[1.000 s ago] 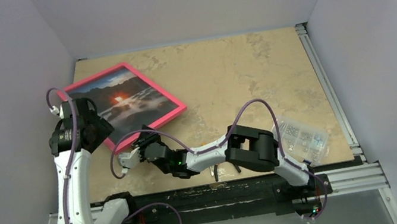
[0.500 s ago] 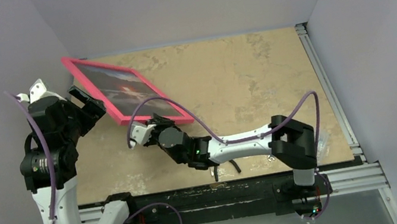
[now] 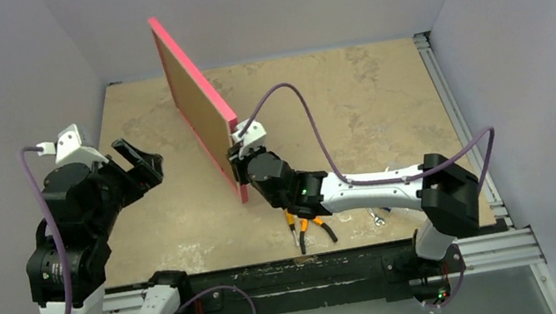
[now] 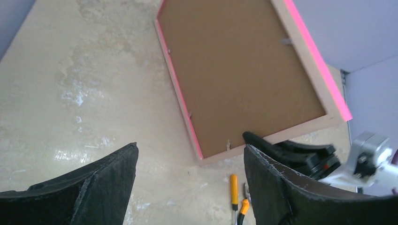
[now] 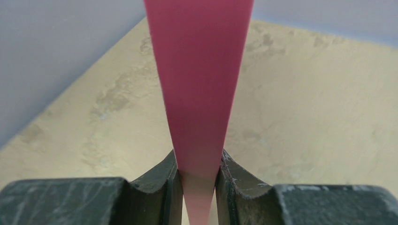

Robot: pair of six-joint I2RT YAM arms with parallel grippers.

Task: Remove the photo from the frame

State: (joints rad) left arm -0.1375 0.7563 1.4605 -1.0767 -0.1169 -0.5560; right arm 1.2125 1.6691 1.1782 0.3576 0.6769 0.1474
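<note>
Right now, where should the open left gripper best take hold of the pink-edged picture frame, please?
Probably the free top edge of the pink-edged picture frame, from above: it stands on edge, thin enough to straddle, and the right gripper pinches its near end.

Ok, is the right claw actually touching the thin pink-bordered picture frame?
Touching. The right wrist view shows the right claw shut on the pink-bordered picture frame, both fingers pressed against its edge with no gap.

- frame (image 3: 195, 107): upright on edge over the table (image 3: 352, 111), left of centre, running front to back.
- right hand (image 3: 239, 163): clamped on the frame's near edge.
- left hand (image 3: 142, 163): left of the frame, apart from it.
- pliers (image 3: 303, 227): on the table front, right of the frame.
</note>
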